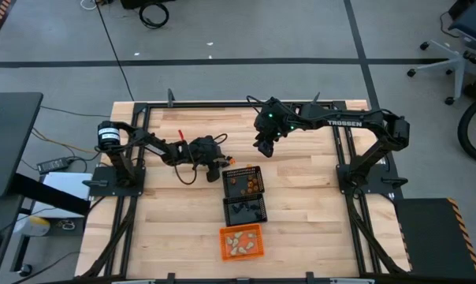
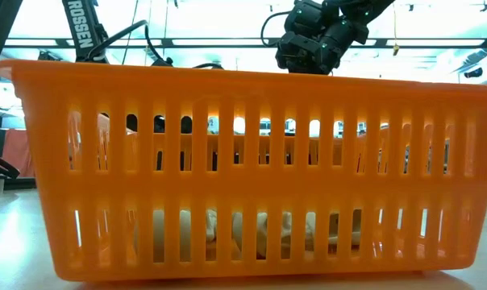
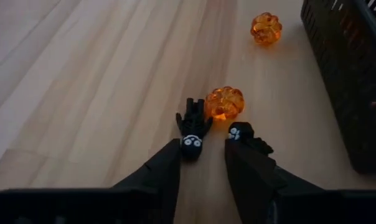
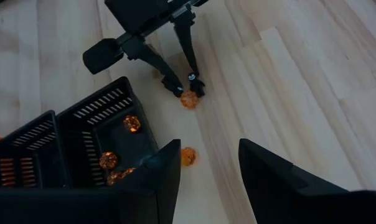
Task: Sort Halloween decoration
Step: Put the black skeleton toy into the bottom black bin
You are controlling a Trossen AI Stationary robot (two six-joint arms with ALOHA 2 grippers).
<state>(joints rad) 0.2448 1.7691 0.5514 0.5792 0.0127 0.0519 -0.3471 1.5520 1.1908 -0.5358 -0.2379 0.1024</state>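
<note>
Step in hand: you are picking a black trinket off the table with the left pincer, I judge.
Target position: the black trinket lies at the tip of one finger, touching an orange pumpkin trinket; a second small black piece sits at the other fingertip.
How to do it well: centre the gap on one black piece only, and keep the pumpkin outside the fingers so you don't drag it along.
Left pincer state: partly spread, low at the table, nothing pinched yet.
Left arm pose: reached in low from the left, just beside the black mesh basket that holds orange pieces.
Other stray: a second orange pumpkin lies farther off, near that basket's wall.
Right pincer: spread, empty, hovering high above the table.
Sorted so far: cream pieces lie in the orange basket.
</note>
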